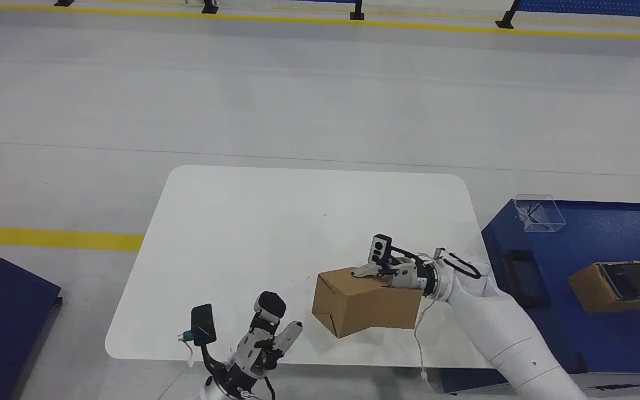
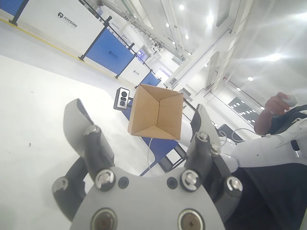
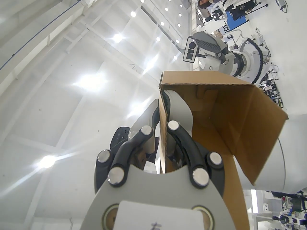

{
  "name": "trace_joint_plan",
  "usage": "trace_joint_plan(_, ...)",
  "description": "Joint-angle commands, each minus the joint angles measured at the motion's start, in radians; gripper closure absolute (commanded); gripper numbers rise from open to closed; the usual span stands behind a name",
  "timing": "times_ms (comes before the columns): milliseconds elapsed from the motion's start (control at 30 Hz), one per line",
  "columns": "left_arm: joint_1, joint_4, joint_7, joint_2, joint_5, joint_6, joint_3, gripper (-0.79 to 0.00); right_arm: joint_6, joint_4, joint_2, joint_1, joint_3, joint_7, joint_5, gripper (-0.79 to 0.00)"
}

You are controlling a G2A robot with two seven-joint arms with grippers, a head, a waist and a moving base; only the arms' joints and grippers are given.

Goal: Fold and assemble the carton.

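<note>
The brown carton (image 1: pixel 365 300) hangs over the near right part of the white desk (image 1: pixel 250 220), folded into an open-ended box. The right hand (image 1: pixel 385 275) pinches one wall at the carton's edge. In the right wrist view, one finger (image 3: pixel 178 111) lies inside the carton (image 3: pixel 227 111) and the other outside, pressed against the cardboard. The left hand (image 1: pixel 280 322) sits at the desk's near edge, well apart from the carton. Its fingers (image 2: pixel 76 111) are spread wide with nothing between them, and the carton's open end (image 2: pixel 146 111) faces it.
</note>
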Motion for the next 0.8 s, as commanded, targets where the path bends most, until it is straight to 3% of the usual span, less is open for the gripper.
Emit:
trace_joint_plan(0, 0.0, 0.0, 0.0, 0.0, 0.001, 0.001, 0.0, -0.785, 0.0, 0.0, 0.0, 0.0, 0.0, 0.0, 0.0, 0.0)
trace_joint_plan(133, 0.0, 0.0, 0.0, 0.0, 0.001, 0.001, 0.0, -0.785, 0.004, -0.001, 0.0, -0.004, -0.001, -0.004, 0.005, 0.0)
trace_joint_plan(367, 0.0, 0.0, 0.0, 0.0, 0.001, 0.001, 0.0, -0.785, -0.009, -0.101, 0.023, -0.018, -0.039, 0.009, 0.345, 0.0)
trace_joint_plan(600, 0.0, 0.0, 0.0, 0.0, 0.001, 0.001, 0.0, -0.785, -0.053, -0.066, 0.061, 0.026, -0.123, 0.053, 0.422, 0.0)
trace_joint_plan(767, 0.0, 0.0, 0.0, 0.0, 0.001, 0.001, 0.0, -0.785, 0.07, -0.004, 0.075, 0.093, -0.165, -0.07, 0.431, 0.0)
